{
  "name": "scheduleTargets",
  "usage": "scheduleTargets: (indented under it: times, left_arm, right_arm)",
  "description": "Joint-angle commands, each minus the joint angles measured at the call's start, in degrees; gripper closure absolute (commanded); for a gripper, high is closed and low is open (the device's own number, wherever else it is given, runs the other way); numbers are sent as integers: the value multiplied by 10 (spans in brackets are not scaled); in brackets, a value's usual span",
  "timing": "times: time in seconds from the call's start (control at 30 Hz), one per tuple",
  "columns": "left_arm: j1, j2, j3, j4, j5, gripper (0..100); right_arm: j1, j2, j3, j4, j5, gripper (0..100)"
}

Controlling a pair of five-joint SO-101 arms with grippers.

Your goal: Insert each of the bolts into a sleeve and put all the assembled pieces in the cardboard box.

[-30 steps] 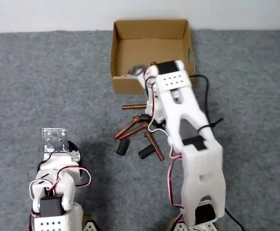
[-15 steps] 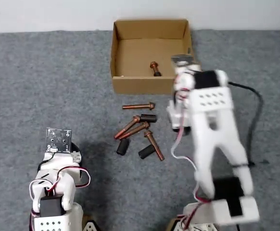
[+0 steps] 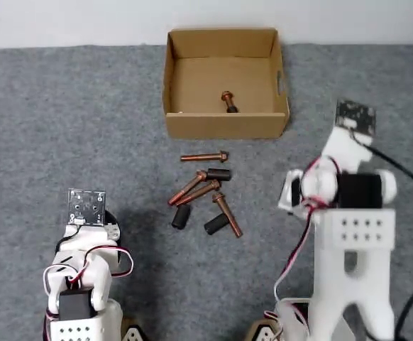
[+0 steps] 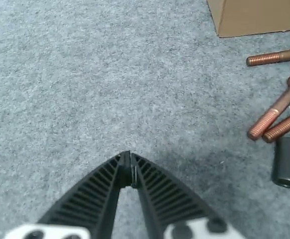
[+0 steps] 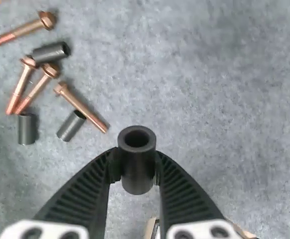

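My right gripper (image 5: 135,172) is shut on a black sleeve (image 5: 136,149), held upright with its bore showing, above bare carpet right of the loose parts. Several copper bolts (image 3: 204,156) (image 5: 80,107) and three black sleeves (image 3: 181,217) (image 5: 71,125) lie in a cluster in front of the cardboard box (image 3: 224,126). One bolt in a sleeve (image 3: 228,101) lies inside the box. My left gripper (image 4: 126,172) is shut on nothing, low over the carpet left of the cluster; a bolt (image 4: 277,107) and a sleeve (image 4: 287,162) lie to its side.
Grey carpet covers the table. The right arm (image 3: 348,213) stands at the right, the left arm (image 3: 86,234) at the near left. A corner of the box (image 4: 254,15) shows in the left wrist view. A pale wall runs behind the box.
The right arm has swung from over the box back to the right and toward the near side. The bolt in its sleeve now lies uncovered in the box. The left arm has barely moved.
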State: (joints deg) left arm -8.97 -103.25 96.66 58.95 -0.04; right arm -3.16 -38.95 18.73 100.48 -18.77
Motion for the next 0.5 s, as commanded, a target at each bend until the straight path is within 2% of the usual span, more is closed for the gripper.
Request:
scheduleTargets:
  times: [0.0, 0.17, 0.27, 0.47]
  left_arm:
    - [5, -1, -1, 11, -9, 994]
    - [45, -4, -3, 9, -68, 994]
    - [65, -2, -21, 9, -73, 994]
    - [108, 4, -114, 22, -79, 994]
  right_arm:
    - [7, -102, 47, -7, -7, 990]
    - [68, -239, 137, -64, 9, 991]
    - [110, -295, 183, -71, 49, 991]
    - [189, -371, 283, -71, 57, 991]
